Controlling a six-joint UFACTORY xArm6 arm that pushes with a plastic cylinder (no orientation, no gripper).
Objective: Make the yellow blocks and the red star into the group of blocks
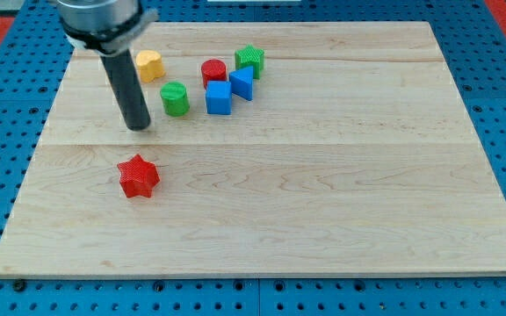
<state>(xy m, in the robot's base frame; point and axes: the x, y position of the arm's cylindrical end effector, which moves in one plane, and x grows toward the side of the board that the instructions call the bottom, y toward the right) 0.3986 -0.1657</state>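
My tip [138,126] rests on the wooden board at the view's upper left. The red star [138,176] lies just below it, a short gap apart. A yellow heart-shaped block [150,65] sits above and slightly right of the tip, just clear of the rod. I see only this one yellow block. A green cylinder [175,98] stands right of the tip.
A red cylinder [213,71], a blue cube [219,97], a second blue block [242,82] and a green star [249,60] cluster at the top middle. The board [323,202] lies on a blue perforated table.
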